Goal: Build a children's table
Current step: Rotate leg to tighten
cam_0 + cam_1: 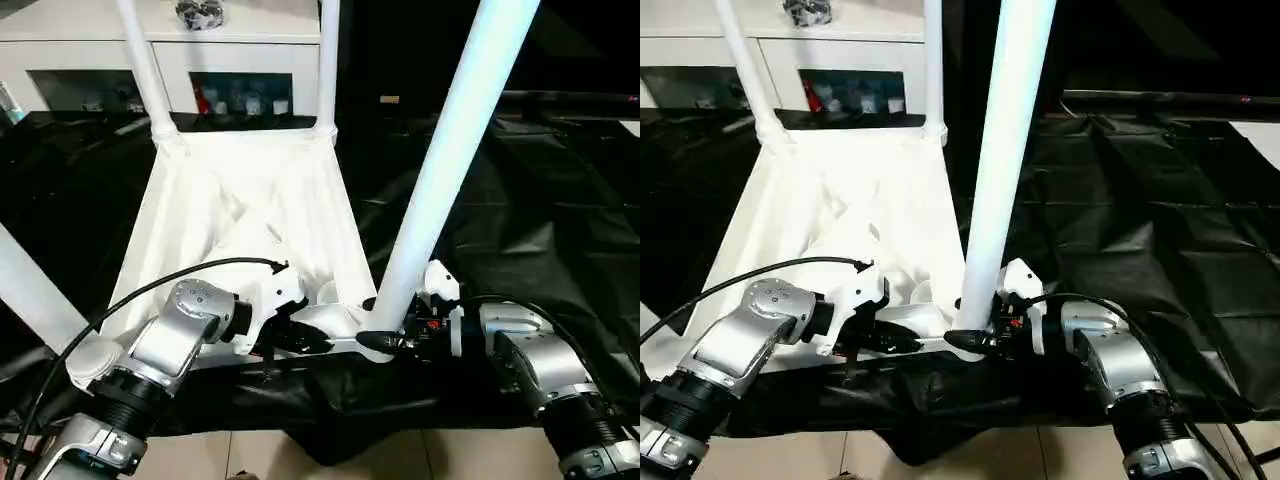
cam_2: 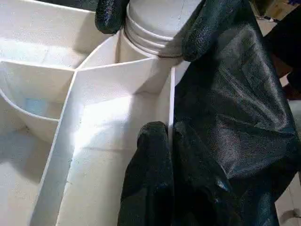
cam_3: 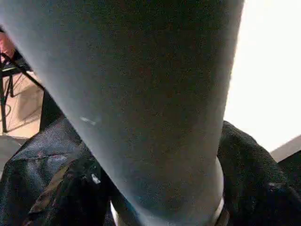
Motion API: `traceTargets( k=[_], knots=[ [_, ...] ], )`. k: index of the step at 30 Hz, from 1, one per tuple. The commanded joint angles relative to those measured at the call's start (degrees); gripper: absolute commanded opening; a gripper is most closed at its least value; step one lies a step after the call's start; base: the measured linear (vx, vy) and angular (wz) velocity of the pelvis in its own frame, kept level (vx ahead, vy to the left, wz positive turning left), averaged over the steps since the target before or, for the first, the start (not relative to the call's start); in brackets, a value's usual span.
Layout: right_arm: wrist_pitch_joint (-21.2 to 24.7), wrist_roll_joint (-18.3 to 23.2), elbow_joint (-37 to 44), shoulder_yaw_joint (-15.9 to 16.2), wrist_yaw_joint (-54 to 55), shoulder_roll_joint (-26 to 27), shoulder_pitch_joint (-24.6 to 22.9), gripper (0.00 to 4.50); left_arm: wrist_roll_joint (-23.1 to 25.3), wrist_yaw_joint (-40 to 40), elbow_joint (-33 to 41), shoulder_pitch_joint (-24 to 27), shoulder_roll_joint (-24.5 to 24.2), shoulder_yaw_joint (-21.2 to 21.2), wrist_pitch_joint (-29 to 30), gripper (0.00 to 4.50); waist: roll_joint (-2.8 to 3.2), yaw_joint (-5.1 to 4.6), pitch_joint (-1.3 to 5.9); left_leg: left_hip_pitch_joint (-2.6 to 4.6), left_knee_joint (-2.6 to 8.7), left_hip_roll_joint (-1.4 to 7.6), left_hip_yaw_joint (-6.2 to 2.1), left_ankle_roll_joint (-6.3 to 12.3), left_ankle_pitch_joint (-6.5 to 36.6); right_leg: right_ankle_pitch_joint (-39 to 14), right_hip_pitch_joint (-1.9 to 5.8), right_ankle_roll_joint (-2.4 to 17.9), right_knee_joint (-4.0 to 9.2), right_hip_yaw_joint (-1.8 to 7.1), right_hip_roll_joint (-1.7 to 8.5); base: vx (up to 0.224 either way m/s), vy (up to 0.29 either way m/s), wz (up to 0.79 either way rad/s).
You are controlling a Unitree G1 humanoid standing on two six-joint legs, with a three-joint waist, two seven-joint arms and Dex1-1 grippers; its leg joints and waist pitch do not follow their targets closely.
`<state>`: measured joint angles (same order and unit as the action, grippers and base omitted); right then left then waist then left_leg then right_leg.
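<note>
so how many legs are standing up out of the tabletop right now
4. Two rise from the far corners, far left leg and far right leg. The near right leg stands with the right gripper at its base. The near left leg rises at the picture's left edge.

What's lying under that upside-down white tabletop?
A black sheet spreads beneath the tabletop, showing on every side and bunching at the near edge. Whatever lies under the sheet is covered.
</note>
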<state>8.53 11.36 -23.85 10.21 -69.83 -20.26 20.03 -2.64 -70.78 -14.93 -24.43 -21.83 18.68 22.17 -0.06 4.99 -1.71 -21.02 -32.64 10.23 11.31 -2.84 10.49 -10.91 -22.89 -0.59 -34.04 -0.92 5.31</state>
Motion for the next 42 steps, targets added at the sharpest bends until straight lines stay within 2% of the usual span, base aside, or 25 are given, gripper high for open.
traceTargets(
  k=[1, 2, 3, 4, 5, 7, 11, 13, 15, 17, 18, 20, 22, 23, 25, 26, 27, 29, 30, 33, 35, 37, 38, 39, 42],
  knots=[
    [0.43, -0.91, -2.03, 3.98, 2.04, 4.84, -1.33, 2.68, -1.09, 5.48, -0.37, -1.29, 4.03, -0.85, 0.04, 0.00, 0.03, -0.46, 2.40, 0.77, 4.02, 2.67, -0.96, 1.74, 15.09, -11.43, 1.87, 12.81, 4.02, 1.27, 2.16, 0.000, 0.000, 0.00],
    [0.46, -1.13, -2.69, 3.52, 3.67, 5.53, -1.13, 2.67, -1.06, 6.49, -0.75, -1.51, 4.63, -1.23, 0.30, 0.00, 0.00, -0.66, 2.26, 0.78, 4.17, 2.59, -1.02, 1.16, 16.37, -13.63, 1.78, 12.53, 4.30, 1.24, 2.24, 0.000, 0.000, 0.00],
    [0.19, -2.85, -6.84, 1.39, 12.43, 8.34, 0.45, 2.67, -0.38, 10.06, -1.94, -2.31, 6.48, -2.01, 0.77, 0.00, -0.08, -0.77, 2.21, 0.76, 4.21, 2.54, -1.08, 0.67, 16.77, -15.15, 1.74, 12.10, 4.40, 1.23, 2.30, 0.000, 0.000, 0.00],
    [0.17, -3.00, -7.20, 1.21, 13.20, 8.58, 0.59, 2.67, -0.32, 10.36, -2.04, -2.38, 6.64, -2.07, 0.80, 0.00, -0.08, -1.05, 2.06, 0.95, 4.36, 2.44, -1.19, -0.33, 18.60, -19.36, 1.47, 11.06, 4.82, 1.23, 2.40, 0.000, 0.000, 0.00],
    [-0.33, -4.49, -11.63, -0.98, 22.00, 11.08, 2.45, 2.67, 0.43, 13.60, -3.14, -3.31, 8.46, -2.44, 1.66, 0.00, -0.06, -1.25, 2.10, 0.91, 4.44, 2.42, -1.40, -0.92, 19.18, -21.29, 1.54, 10.35, 4.85, 1.16, 2.52, -0.057, 0.002, -0.07],
    [0.02, -5.09, -14.82, -2.75, 28.94, 13.15, 3.95, 2.67, 1.03, 16.56, -4.17, -4.24, 10.34, -2.67, 2.57, 0.00, 0.04, -2.66, 2.07, 0.61, 4.70, 2.22, -1.86, -2.35, 21.07, -25.91, 1.51, 8.24, 5.18, 0.94, 2.50, -0.058, 0.006, -0.08],
    [-0.16, -6.19, -19.64, -5.29, 41.88, 18.59, 6.53, 2.67, 1.33, 21.50, -6.10, -5.90, 15.10, -3.03, 4.17, 0.00, 0.03, -3.59, 1.94, 0.65, 4.61, 2.02, -1.90, -1.71, 23.63, -28.16, 0.96, 7.15, 5.89, 0.90, 2.30, 0.000, 0.000, 0.00],
    [-0.78, -7.09, -20.72, -4.85, 43.33, 20.12, 7.37, 2.67, 1.81, 21.75, -6.42, -6.15, 16.00, -2.39, 3.77, 0.00, 0.04, -3.59, 2.05, 0.83, 4.54, 1.91, -2.06, -1.68, 24.13, -30.55, 0.84, 6.15, 6.17, 0.80, 2.41, 0.000, 0.000, 0.00],
    [-1.93, -7.59, -21.70, -4.59, 43.41, 20.87, 7.98, 2.67, 2.12, 21.50, -6.55, -6.24, 16.28, -1.95, 3.23, 0.00, 0.25, -3.76, 2.08, 0.64, 4.73, 2.09, -2.17, -1.42, 24.72, -29.30, 0.75, 6.12, 6.19, 0.78, 2.36, 0.000, 0.000, 0.00],
    [-1.90, -6.12, -21.43, -5.61, 41.63, 21.01, 8.22, 2.67, 2.13, 20.78, -6.13, -6.08, 15.81, -1.68, 2.92, 0.00, 0.37, -3.77, 2.15, 0.69, 4.80, 2.12, -2.11, -1.15, 24.81, -26.40, 0.82, 6.94, 6.03, 0.80, 2.18, 0.000, 0.000, 0.00],
    [-1.43, -4.90, -20.67, -6.15, 39.88, 20.82, 8.15, 3.02, 2.09, 20.24, -5.78, -5.92, 15.30, -1.51, 2.64, 0.00, 0.38, -3.79, 2.18, 0.63, 4.87, 2.18, -2.06, -0.90, 24.57, -24.23, 0.94, 7.64, 5.86, 0.80, 2.06, 0.000, 0.000, 0.00],
    [-0.92, -3.83, -18.52, -5.56, 35.92, 19.47, 7.76, 3.39, 1.88, 18.77, -5.12, -5.49, 13.92, -1.25, 1.99, 0.00, 0.46, -3.70, 2.36, 0.58, 4.88, 2.31, -1.94, -0.32, 23.46, -19.80, 1.20, 9.03, 5.49, 0.86, 1.96, 0.000, 0.000, 0.00],
    [-1.26, -4.06, -17.03, -4.39, 33.12, 18.13, 7.38, 3.42, 1.83, 17.38, -4.69, -5.17, 12.89, -1.04, 1.11, 0.00, 0.43, -3.57, 2.49, 0.47, 4.74, 2.35, -1.71, 0.29, 21.55, -16.05, 1.45, 10.14, 5.23, 0.89, 1.95, 0.000, 0.000, 0.00],
    [-1.45, -4.15, -16.66, -4.05, 32.38, 17.78, 7.27, 3.62, 1.83, 16.96, -4.62, -5.10, 12.60, -0.93, 0.67, 0.00, 0.42, -3.54, 2.54, 0.51, 4.65, 2.34, -1.60, 0.57, 20.89, -15.02, 1.45, 10.56, 5.14, 0.94, 1.99, 0.000, 0.000, 0.00],
    [-2.13, -3.73, -14.52, -2.95, 27.81, 15.93, 6.40, 3.62, 1.59, 14.91, -3.99, -4.61, 11.21, -0.74, 0.36, 0.00, 0.38, -3.29, 2.61, 0.58, 4.46, 2.35, -1.40, 1.37, 19.24, -13.94, 1.55, 11.37, 5.08, 0.96, 2.08, 0.000, 0.000, 0.00],
    [-2.05, -3.21, -13.04, -2.34, 24.64, 14.76, 5.77, 3.62, 1.35, 13.41, -3.56, -4.29, 10.37, -0.59, -0.02, 0.00, 0.42, -2.93, 2.79, 0.31, 4.30, 2.41, -1.38, 2.17, 17.08, -11.63, 1.95, 11.81, 4.73, 0.96, 2.11, 0.055, -0.014, 0.01],
    [-2.29, -2.77, -11.34, -1.58, 21.33, 13.34, 5.01, 3.62, 1.04, 11.89, -3.02, -3.94, 9.45, -0.44, -0.06, 0.00, 0.50, -2.89, 2.88, 0.38, 4.15, 2.40, -1.22, 2.47, 15.90, -9.68, 1.86, 12.28, 4.53, 1.00, 2.04, 0.055, -0.014, 0.01],
    [-1.75, -1.91, -8.13, -0.26, 14.76, 10.49, 3.56, 3.62, 0.67, 9.20, -2.44, -3.55, 7.76, -0.05, -1.14, 0.00, 0.55, -2.49, 3.08, 0.38, 3.73, 2.42, -1.12, 4.21, 11.78, -2.50, 2.31, 14.29, 3.78, 0.81, 1.86, 0.053, -0.015, 0.01],
    [-1.79, -1.95, -6.94, 0.42, 12.18, 9.14, 2.94, 3.62, 0.40, 7.84, -2.18, -3.37, 7.01, 0.16, -1.42, 0.00, 0.59, -2.36, 3.05, 0.56, 3.48, 2.47, -0.91, 5.20, 10.20, 0.66, 2.19, 15.45, 3.52, 0.80, 1.81, 0.052, -0.013, 0.02],
    [-0.35, -1.23, -4.28, 1.97, 5.96, 5.98, 1.60, 3.62, -0.03, 4.51, -1.57, -2.98, 5.22, 0.77, -2.04, 0.00, 0.56, -1.76, 2.99, 0.59, 3.36, 2.55, -0.78, 5.99, 8.99, 1.43, 2.47, 16.28, 3.31, 0.64, 1.92, 0.000, 0.000, 0.00],
    [1.04, -0.39, -2.52, 3.08, 0.89, 3.34, 0.86, 3.62, -0.47, 1.83, -1.57, -2.91, 3.70, 1.15, -2.39, 0.00, 0.59, -1.10, 2.82, 0.76, 3.47, 2.80, -0.60, 5.68, 10.10, -1.01, 2.43, 16.21, 3.45, 0.53, 1.87, 0.000, 0.000, 0.00],
    [1.38, -0.27, -2.11, 3.38, -0.40, 2.67, 0.77, 3.62, -0.65, 1.14, -1.83, -3.03, 3.26, 1.19, -2.49, 0.00, 0.83, -0.85, 2.68, 0.94, 3.72, 3.06, -0.50, 4.72, 12.17, -4.02, 2.16, 16.15, 3.60, 0.46, 1.94, 0.000, 0.000, 0.00],
    [1.71, -0.10, -1.75, 3.67, -1.40, 2.20, 0.68, 3.62, -0.72, 0.56, -1.98, -3.12, 2.94, 1.23, -2.64, 0.00, 0.83, -0.68, 2.56, 1.10, 3.91, 3.18, -0.46, 3.11, 14.49, -7.44, 2.02, 15.59, 3.92, 0.45, 2.09, 0.000, 0.000, 0.00],
    [1.98, -0.06, -1.59, 3.85, -1.87, 1.94, 0.68, 3.62, -0.80, 0.17, -2.09, -3.20, 2.76, 1.26, -2.70, 0.00, 0.80, -0.64, 2.51, 1.19, 3.97, 3.19, -0.42, 2.62, 15.23, -8.52, 1.95, 15.34, 4.04, 0.48, 2.10, 0.000, 0.000, 0.00],
    [2.90, 0.46, -0.67, 4.11, -2.91, 1.41, 0.48, 3.30, -0.86, -0.97, -2.36, -3.38, 2.08, 1.47, -2.88, 0.00, 0.82, -0.29, 2.53, 1.30, 4.12, 3.20, -0.51, 0.98, 16.30, -11.18, 1.91, 13.90, 4.25, 0.56, 2.26, 0.000, 0.000, 0.00]
  ],
)
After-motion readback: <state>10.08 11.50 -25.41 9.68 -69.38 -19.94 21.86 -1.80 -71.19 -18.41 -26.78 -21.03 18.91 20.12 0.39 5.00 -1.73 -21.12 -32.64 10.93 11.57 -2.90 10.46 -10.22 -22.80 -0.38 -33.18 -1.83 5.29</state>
